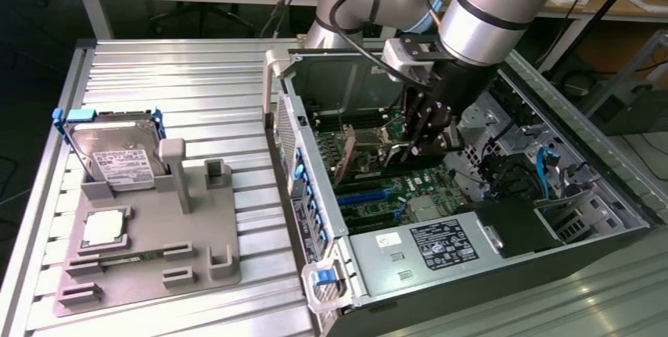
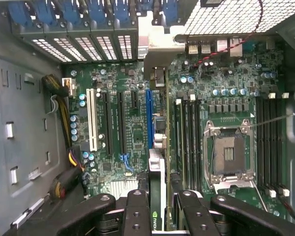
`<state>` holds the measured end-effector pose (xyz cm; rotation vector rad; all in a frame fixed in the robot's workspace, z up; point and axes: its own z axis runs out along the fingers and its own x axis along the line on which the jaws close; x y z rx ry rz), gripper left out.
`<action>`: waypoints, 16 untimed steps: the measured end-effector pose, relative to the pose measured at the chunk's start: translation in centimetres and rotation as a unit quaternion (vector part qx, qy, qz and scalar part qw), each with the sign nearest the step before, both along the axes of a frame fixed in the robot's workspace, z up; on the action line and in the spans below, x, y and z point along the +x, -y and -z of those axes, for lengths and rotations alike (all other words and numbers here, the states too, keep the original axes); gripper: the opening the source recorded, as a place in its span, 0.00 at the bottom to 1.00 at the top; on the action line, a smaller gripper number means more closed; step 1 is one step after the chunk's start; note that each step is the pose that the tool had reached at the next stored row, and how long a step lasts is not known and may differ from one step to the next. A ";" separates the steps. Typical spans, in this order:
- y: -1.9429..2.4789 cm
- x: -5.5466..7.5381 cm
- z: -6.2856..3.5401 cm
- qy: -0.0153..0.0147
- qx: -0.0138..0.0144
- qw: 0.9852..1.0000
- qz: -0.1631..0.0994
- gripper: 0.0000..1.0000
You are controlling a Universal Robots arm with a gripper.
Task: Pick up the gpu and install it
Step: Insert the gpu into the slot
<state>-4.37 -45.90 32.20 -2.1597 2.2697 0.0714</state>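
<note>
Gripper (image 1: 426, 138) fingers are clenched on the gpu (image 1: 345, 157), which hangs on edge inside the open computer case (image 1: 584, 196), low over the motherboard (image 1: 392, 196); this is what the exterior view gives, with the arm reaching down from the far side into the case. On the exterior view's left, the gray fixture tray (image 1: 199, 251) on the counter (image 1: 177, 87) carries the hard drive (image 1: 115, 157) and a small processor (image 1: 105, 227), well apart from the work. In the wrist view the gripper (image 2: 157, 206) has its black fingers (image 2: 137, 211) pressed on both faces of the card, and the gpu (image 2: 156, 182) is seen edge-on, its line running toward the blue slot (image 2: 149, 118) and seeming to sit slightly beside it, toward the memory slots (image 2: 187, 137). I judge the main risk is misalignment: if the card's edge connector comes down beside the slot and not into it, it may press on the board or bend. A second risk is the metal bracket catching the rear wall of the case near the blue latches (image 2: 88, 14) and tilting the card. The red and black wires (image 2: 221, 49) at the far end are close to the bracket's path and could be pinched. Whether the card touches the slot already, I cannot tell.
</note>
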 end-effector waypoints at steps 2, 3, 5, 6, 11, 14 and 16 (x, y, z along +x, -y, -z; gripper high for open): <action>0.00 -0.4 0.35 0.000 0.000 1.000 -0.001 0.27; 0.00 -0.5 0.53 0.000 0.000 1.000 -0.001 0.27; 0.00 -0.8 0.89 0.000 0.000 1.000 -0.002 0.27; 0.00 -0.9 1.07 0.000 0.000 1.000 -0.002 0.27; 0.00 -1.6 1.88 0.000 0.000 1.000 -0.004 0.27; 0.01 -1.8 2.36 0.000 0.000 1.000 -0.005 0.27; 0.05 -1.8 2.65 0.000 0.000 1.000 -0.006 0.27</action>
